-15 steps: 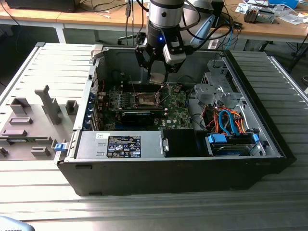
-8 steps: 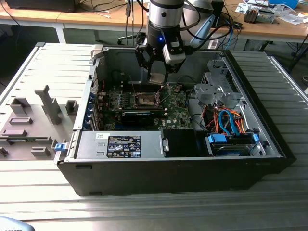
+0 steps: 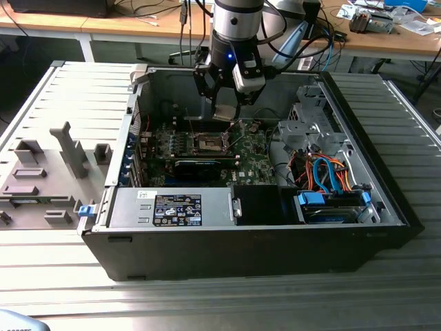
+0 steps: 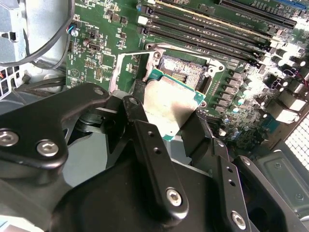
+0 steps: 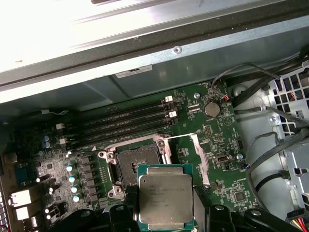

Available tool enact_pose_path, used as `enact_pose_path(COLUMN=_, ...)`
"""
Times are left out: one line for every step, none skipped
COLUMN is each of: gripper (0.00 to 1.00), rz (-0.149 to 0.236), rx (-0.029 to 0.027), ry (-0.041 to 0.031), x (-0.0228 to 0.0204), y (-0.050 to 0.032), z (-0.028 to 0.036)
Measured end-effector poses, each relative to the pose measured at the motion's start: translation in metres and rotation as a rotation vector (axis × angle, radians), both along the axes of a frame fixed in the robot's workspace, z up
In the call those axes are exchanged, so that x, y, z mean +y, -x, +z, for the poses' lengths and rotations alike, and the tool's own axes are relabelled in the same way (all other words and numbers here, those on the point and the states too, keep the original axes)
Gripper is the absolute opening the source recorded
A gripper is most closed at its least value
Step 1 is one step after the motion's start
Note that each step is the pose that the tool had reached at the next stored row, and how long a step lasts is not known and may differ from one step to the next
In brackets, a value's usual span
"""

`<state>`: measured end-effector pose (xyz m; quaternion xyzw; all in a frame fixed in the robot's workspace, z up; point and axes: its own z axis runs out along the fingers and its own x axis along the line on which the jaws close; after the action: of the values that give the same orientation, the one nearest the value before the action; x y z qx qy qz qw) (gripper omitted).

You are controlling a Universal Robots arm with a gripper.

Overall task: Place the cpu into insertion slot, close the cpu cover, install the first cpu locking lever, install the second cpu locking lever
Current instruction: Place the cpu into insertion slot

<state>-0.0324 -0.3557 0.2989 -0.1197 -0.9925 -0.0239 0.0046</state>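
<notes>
I am holding the cpu [image 5: 164, 193], a thin silvery-grey square rimmed in green; my pincer [image 5: 168, 215] is clamping its opposite edges, hovering it near the open insertion slot [image 5: 135, 166].

Below the fingers [image 4: 149, 145] lies a green motherboard [image 5: 215, 140], its black memory slots [image 5: 125, 121] just beyond them, a coin battery [image 5: 211, 109] and what look like drive cables [image 3: 324, 172] farther aside.

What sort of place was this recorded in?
Likely a robotics lab or workshop: an open computer case lies on a ribbed metal table, wooden desks strewn with cables stand behind, and the gripper holds the cpu over the motherboard.
</notes>
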Motion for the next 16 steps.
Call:
enact_pose_path(gripper=0.54, rz=0.0, rx=-0.0001, ry=-0.0001, x=0.0, y=0.0, z=-0.0001)
enact_pose_path(gripper=0.54, rz=-0.001, rx=-0.0001, ry=-0.0001, x=0.0, y=0.0, z=-0.0001)
enact_pose_path(gripper=0.54, rz=-0.001, rx=0.0, ry=0.0, x=0.0, y=0.0, z=-0.0002)
enact_pose_path(gripper=0.54, rz=-0.002, rx=-0.0001, ry=0.0, x=0.0, y=0.0, z=-0.0002)
enact_pose_path(gripper=0.54, rz=-0.002, rx=0.0, ry=-0.0001, x=0.0, y=0.0, z=-0.0002)
enact_pose_path(gripper=0.54, rz=-0.003, rx=-0.0001, ry=-0.0001, x=0.0, y=0.0, z=-0.0002)
enact_pose_path(gripper=0.54, rz=-0.004, rx=-0.0001, ry=-0.0001, x=0.0, y=0.0, z=-0.0003)
enact_pose_path(gripper=0.54, rz=-0.004, rx=0.0, ry=-0.0001, x=0.0, y=0.0, z=-0.0003)
enact_pose_path(gripper=0.54, rz=-0.005, rx=-0.0001, ry=0.0, x=0.0, y=0.0, z=-0.0003)
enact_pose_path(gripper=0.54, rz=-0.005, rx=-0.0001, ry=-0.0001, x=0.0, y=0.0, z=-0.0003)
enact_pose_path(gripper=0.54, rz=-0.005, rx=-0.0001, ry=-0.0001, x=0.0, y=0.0, z=-0.0004)
enact_pose_path(gripper=0.54, rz=-0.006, rx=-0.0001, ry=-0.0001, x=0.0, y=0.0, z=-0.0004)
enact_pose_path(gripper=0.54, rz=-0.006, rx=0.0, ry=-0.0001, x=0.0, y=0.0, z=-0.0004)
enact_pose_path(gripper=0.54, rz=-0.007, rx=0.0, ry=-0.0001, x=0.0, y=0.0, z=-0.0005)
enact_pose_path(gripper=0.54, rz=-0.007, rx=-0.0001, ry=0.0, x=0.0, y=0.0, z=-0.0005)
enact_pose_path(gripper=0.54, rz=-0.007, rx=-0.0001, ry=0.0, x=0.0, y=0.0, z=-0.0005)
